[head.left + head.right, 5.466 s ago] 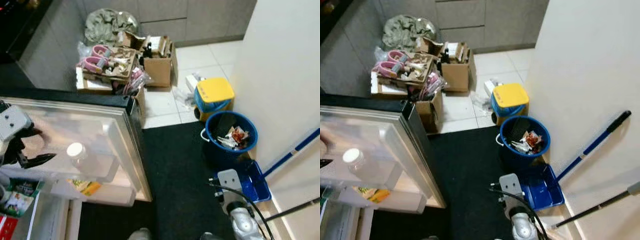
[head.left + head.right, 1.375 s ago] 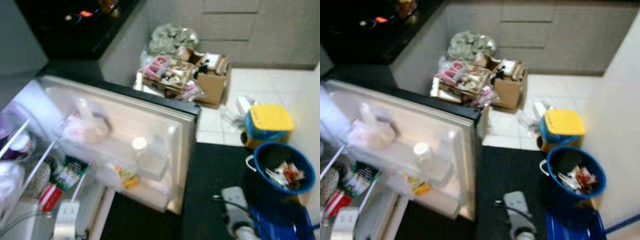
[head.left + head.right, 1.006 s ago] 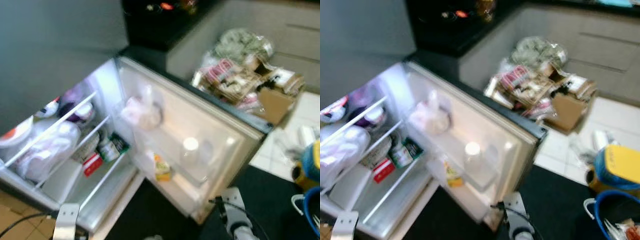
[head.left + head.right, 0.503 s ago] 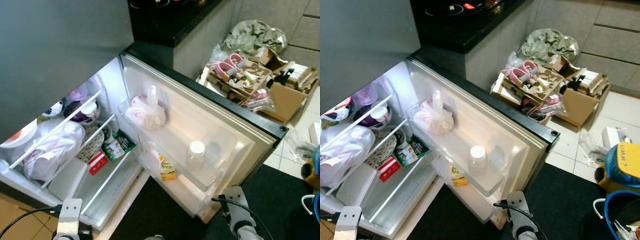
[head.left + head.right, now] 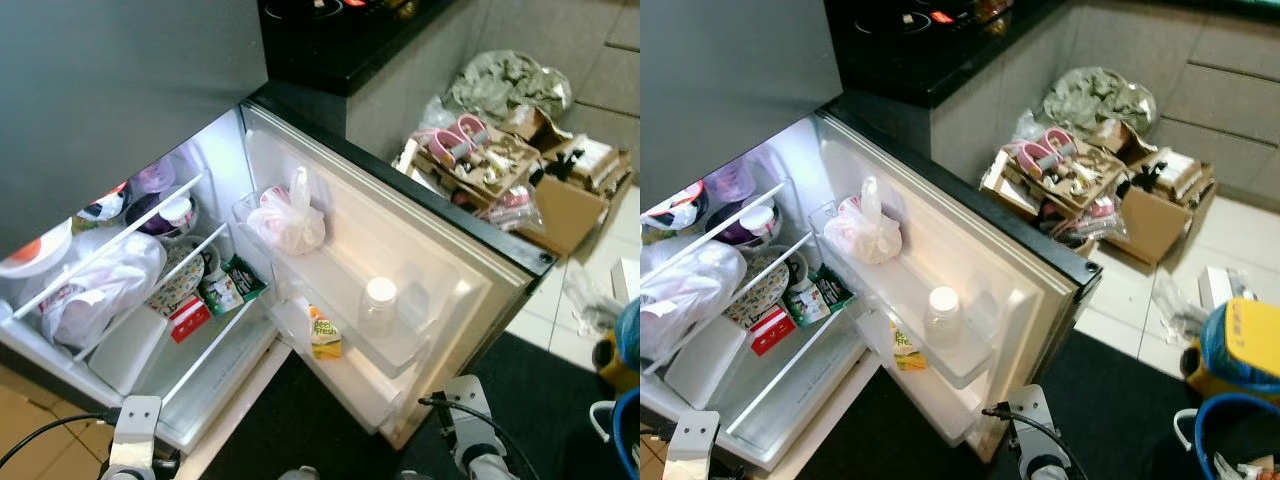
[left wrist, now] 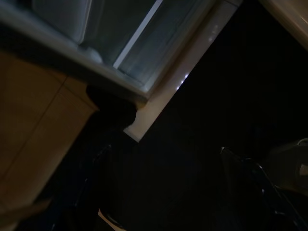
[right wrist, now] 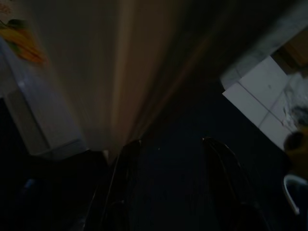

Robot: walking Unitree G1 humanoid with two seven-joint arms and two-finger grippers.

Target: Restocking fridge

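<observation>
The fridge (image 5: 215, 150) stands open at about 9 o'clock in the head views, its lit shelves crowded. A white bag (image 5: 95, 290) lies on the middle shelf, bowls (image 5: 165, 210) sit behind it near the back wall, and a green packet (image 5: 232, 288) leans beside a small red box (image 5: 188, 318) on the wire shelf below.

The fridge door (image 5: 400, 270) swings out toward 3 o'clock. In its upper rack sits a knotted plastic bag (image 5: 290, 222); in the same rack, a clear jar with a white lid (image 5: 378, 305); in the lowest rack, a small yellow-green carton (image 5: 322, 335).

The left gripper (image 6: 163, 183) hangs low at 7 o'clock, below the fridge's bottom edge, jaws spread and holding nothing, over a dark mat (image 6: 231, 86). The right gripper (image 7: 166, 180) hangs at 5 o'clock just beside the door's outer bottom corner, jaws likewise spread and empty. Every item in the fridge lies well above and apart from both sets of jaws.

At 1 o'clock, cardboard boxes (image 5: 560, 205) of clutter and a grey-green bag (image 5: 505, 80) sit on the tiled floor against the cabinets. A yellow-lidded bin (image 5: 1245, 345) and a blue bucket (image 5: 1230, 440) stand at 4 o'clock.
</observation>
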